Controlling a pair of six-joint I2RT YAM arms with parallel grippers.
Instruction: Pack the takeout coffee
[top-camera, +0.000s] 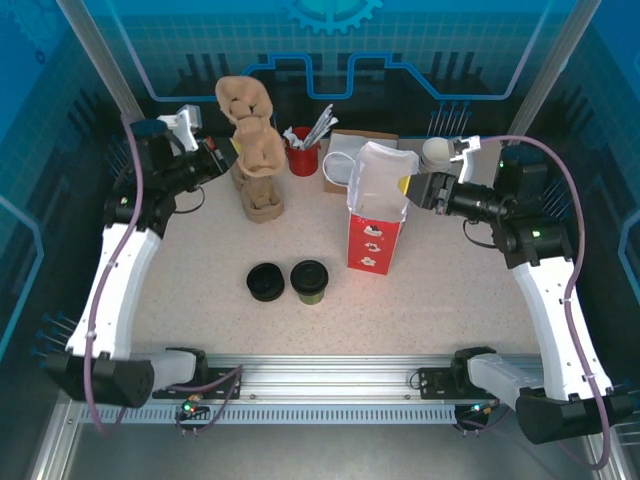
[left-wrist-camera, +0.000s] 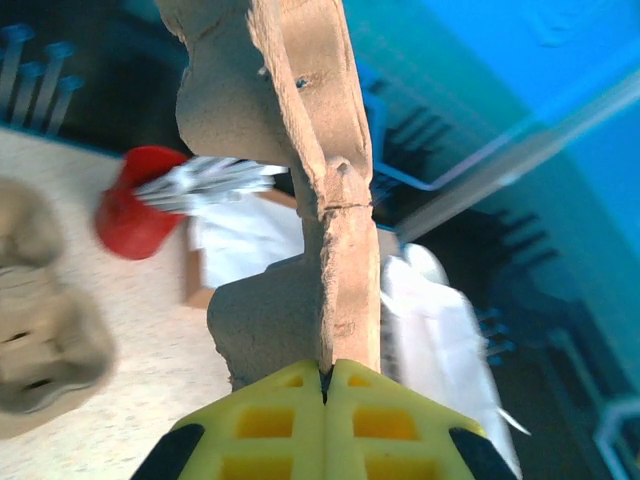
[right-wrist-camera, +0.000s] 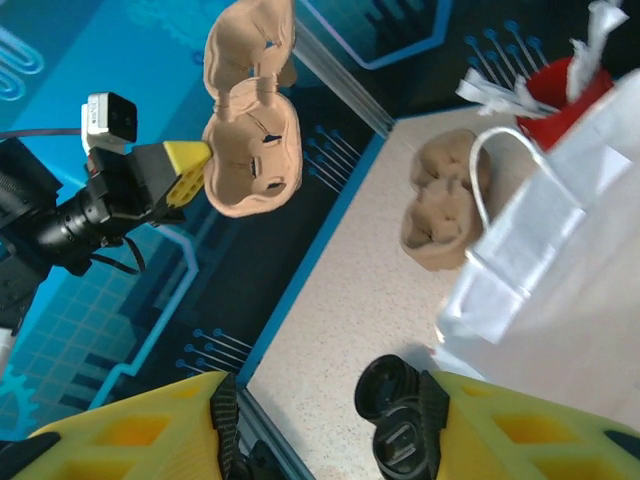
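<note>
The takeout coffee (top-camera: 310, 281), an olive-green cup with a black lid, stands at the table's front middle; in the right wrist view its lid (right-wrist-camera: 401, 447) shows beside my right finger. My left gripper (top-camera: 222, 157) (left-wrist-camera: 325, 372) is shut on the edge of a brown pulp cup carrier (top-camera: 245, 100) (left-wrist-camera: 320, 150) (right-wrist-camera: 250, 130), held up in the air above the carrier stack (top-camera: 262, 178). My right gripper (top-camera: 408, 187) (right-wrist-camera: 325, 400) is open, nothing between its fingers, at the top right rim of the white and red paper bag (top-camera: 378, 215) (right-wrist-camera: 560, 230).
A black stack of lids (top-camera: 265, 281) (right-wrist-camera: 388, 385) sits just left of the coffee. A red cup of packets (top-camera: 303, 155) (left-wrist-camera: 135, 215) stands behind the bag. A stack of white cups (top-camera: 435, 152) is at the back right.
</note>
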